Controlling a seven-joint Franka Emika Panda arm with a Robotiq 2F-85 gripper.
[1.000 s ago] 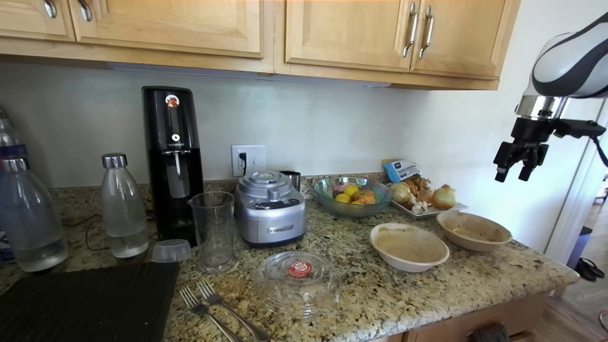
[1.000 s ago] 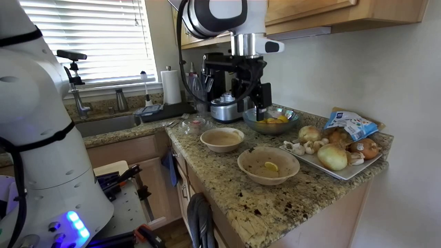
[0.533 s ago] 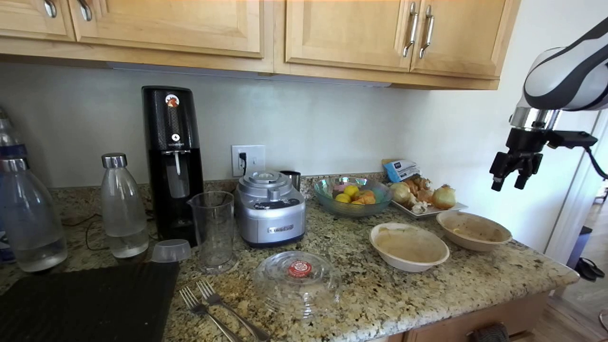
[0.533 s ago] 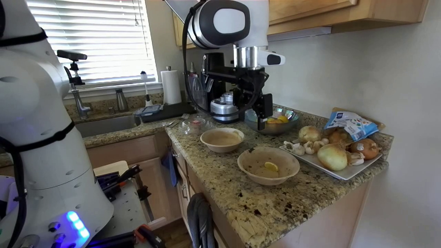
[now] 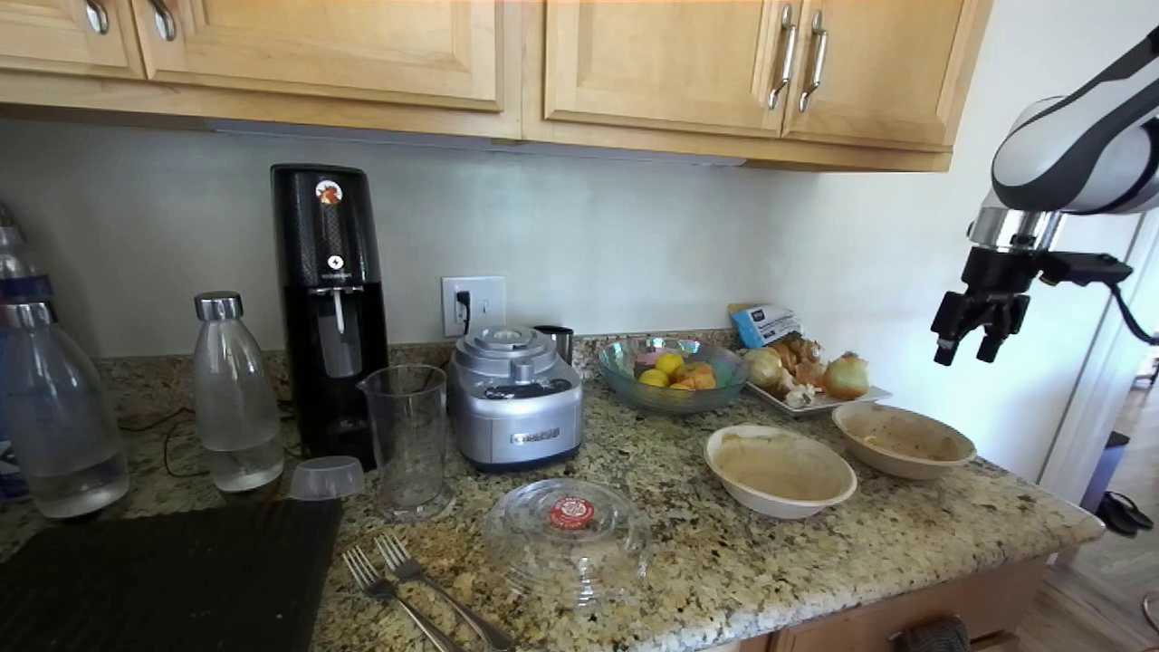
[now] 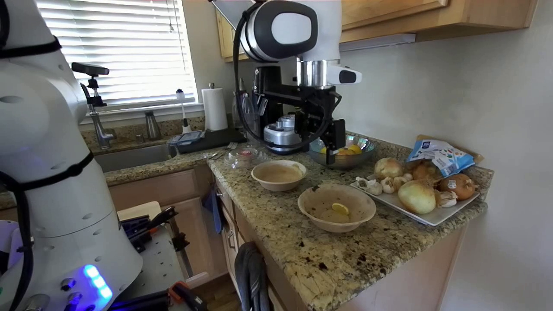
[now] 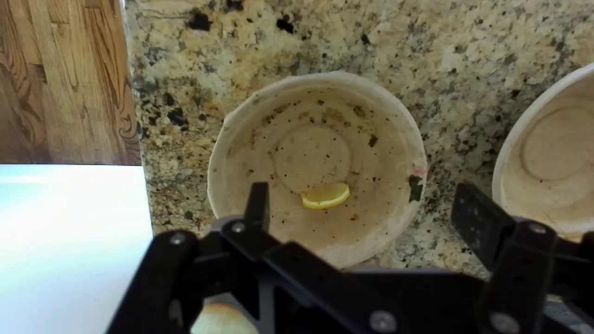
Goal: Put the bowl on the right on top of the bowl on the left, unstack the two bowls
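At the right of an exterior view hangs the gripper [image 5: 967,351]; left bowl [image 5: 780,473] and right bowl [image 5: 924,442] sit apart, lower right. Below centre in an exterior view, the right bowl holds a lemon slice [image 6: 340,209]. Across the wrist view's lower half, the fingers [image 7: 482,227] stand wide apart, holding nothing.

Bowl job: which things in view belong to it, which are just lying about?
Belongs (sides as in both exterior views):
right beige bowl
left beige bowl
gripper, open, holding nothing

Just lying about:
lemon piece inside the right beige bowl
glass fruit bowl
white tray
onions
food processor
forks
clear lid or dish
tall black appliance
paper towel roll
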